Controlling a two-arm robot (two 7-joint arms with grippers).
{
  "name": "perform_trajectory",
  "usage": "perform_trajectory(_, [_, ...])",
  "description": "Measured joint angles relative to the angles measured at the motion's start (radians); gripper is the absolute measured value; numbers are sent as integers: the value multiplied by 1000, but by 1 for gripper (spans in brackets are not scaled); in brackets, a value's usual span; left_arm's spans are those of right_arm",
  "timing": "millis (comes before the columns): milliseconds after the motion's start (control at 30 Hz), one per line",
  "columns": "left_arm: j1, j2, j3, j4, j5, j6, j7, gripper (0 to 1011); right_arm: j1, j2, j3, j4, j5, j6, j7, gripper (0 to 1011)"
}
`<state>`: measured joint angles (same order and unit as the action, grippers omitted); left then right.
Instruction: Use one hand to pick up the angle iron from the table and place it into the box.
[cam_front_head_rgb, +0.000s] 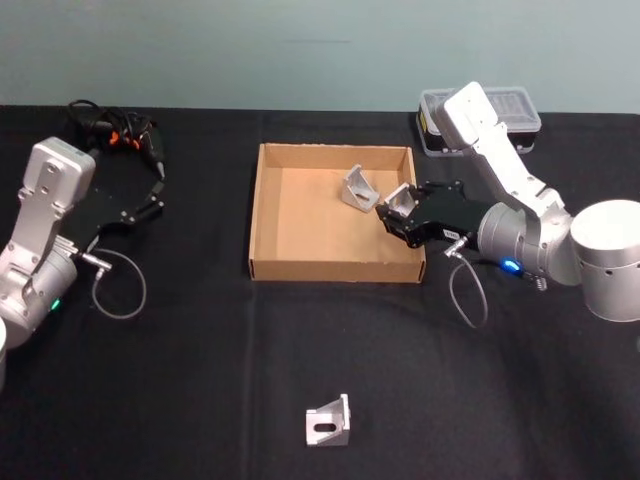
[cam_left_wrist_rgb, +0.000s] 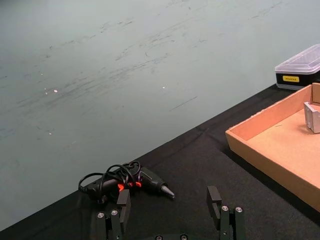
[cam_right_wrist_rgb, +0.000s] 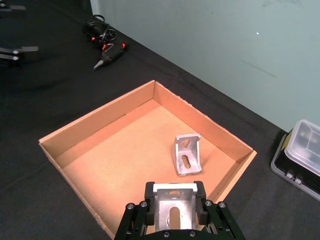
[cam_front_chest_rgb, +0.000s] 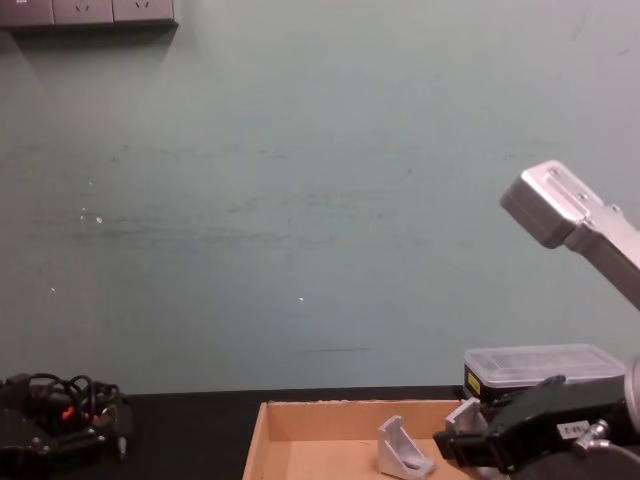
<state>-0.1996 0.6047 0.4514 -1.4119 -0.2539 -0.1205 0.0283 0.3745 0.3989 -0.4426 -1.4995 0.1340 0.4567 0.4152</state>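
Observation:
My right gripper is shut on a silver angle iron and holds it above the tan box, just inside the box's right wall. A second angle iron stands on the box floor, close to the held one; it also shows as angle iron and angle iron. A third angle iron lies on the black table in front of the box. My left gripper is parked open at the far left, its fingers holding nothing.
A black case with a clear lid stands behind the box's right corner, near my right arm. A black glue gun with tangled cord lies at the back left. A loose cable loop hangs by my left arm.

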Motion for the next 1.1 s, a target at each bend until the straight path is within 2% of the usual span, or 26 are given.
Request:
perform_trajectory(367, [0,0,0,0,0,0,0,1000,45,-34,-17,87,-9,-15,23,450])
perform_trajectory(800, [0,0,0,0,0,0,0,1000,55,-42,-27,104,-14,-9,34,450])
perform_trajectory(933, [0,0,0,0,0,0,0,1000,52,-42,-26,103,-14,-5,35,527])
perform_trajectory(967, [0,0,0,0,0,0,0,1000,51,-41,-26,102,-14,-3,36,586])
perform_trajectory(1100, [0,0,0,0,0,0,0,1000,48,-39,-26,99,-14,0,39,708])
